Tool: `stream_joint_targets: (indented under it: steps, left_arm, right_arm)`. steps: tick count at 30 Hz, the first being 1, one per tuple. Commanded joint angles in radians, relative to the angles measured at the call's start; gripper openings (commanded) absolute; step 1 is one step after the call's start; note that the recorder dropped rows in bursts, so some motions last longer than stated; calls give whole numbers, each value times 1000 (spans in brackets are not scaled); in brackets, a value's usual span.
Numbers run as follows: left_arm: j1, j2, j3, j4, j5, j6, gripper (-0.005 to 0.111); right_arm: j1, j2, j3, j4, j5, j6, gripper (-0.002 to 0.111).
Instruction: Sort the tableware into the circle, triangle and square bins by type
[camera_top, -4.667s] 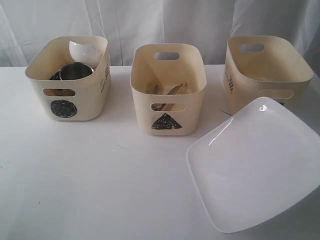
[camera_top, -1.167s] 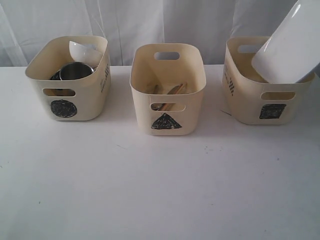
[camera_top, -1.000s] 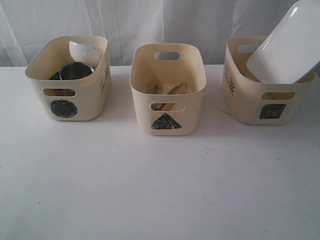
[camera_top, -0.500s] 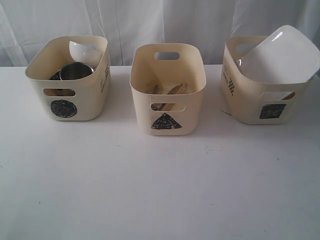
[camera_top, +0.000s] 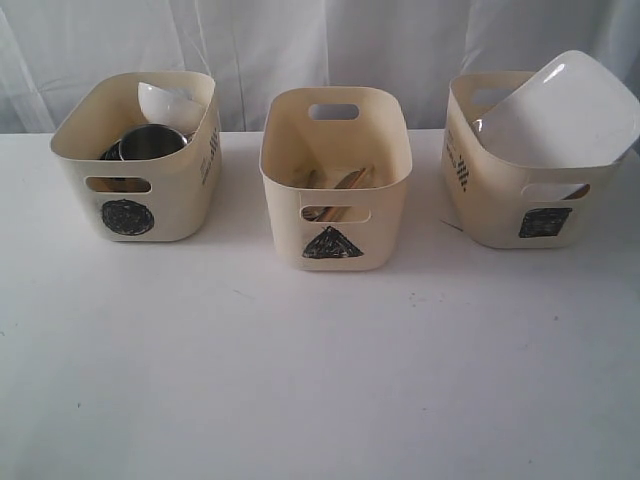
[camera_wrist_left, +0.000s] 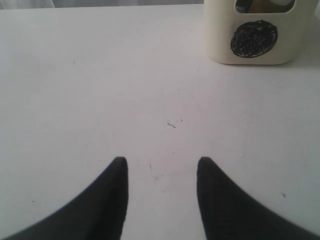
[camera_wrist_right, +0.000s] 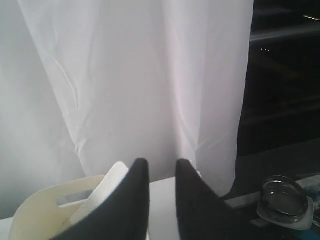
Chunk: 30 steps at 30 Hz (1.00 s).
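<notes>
On the table (camera_top: 300, 380), the large white plate (camera_top: 565, 120) stands tilted in the square bin (camera_top: 495, 210) at upper right, propped on the rim (likely too wide to lie flat). The circle bin (camera_top: 170, 205) and triangle bin (camera_top: 385, 200) hold the rest. The left tool (camera_wrist_left: 162, 160) hovers open and empty over the table. The right tool (camera_wrist_right: 161, 161), slightly parted, grips nothing near the plate's bin.

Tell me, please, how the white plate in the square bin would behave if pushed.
Its glossy sheen suggests the white plate is stiff and probably slippery. Leaning tilted above the square bin rim, it might slide or tip.
</notes>
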Motion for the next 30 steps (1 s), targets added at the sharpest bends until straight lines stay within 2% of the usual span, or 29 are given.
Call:
stream_joint_targets:
  steps: [1, 8, 15, 22, 25, 30]
  left_arm:
    - [2, -4, 3, -1, 3, -9, 49]
    - [2, -4, 3, -1, 3, -9, 49]
    - [2, -4, 3, -1, 3, -9, 49]
    - [2, -4, 3, -1, 3, -9, 49]
    - [2, -4, 3, -1, 3, -9, 49]
    - [2, -4, 3, -1, 3, -9, 49]
  right_arm:
    - [3, -192, 188, -14, -39, 7, 0]
    - [90, -523, 436, -164, 28, 0, 0]
    - [195, -829, 592, -115, 219, -2, 0]
    - [204, -1053, 700, -53, 330, 28, 0]
    - [204, -1098, 708, -53, 396, 52, 0]
    - [204, -1115, 712, -53, 407, 52, 0]
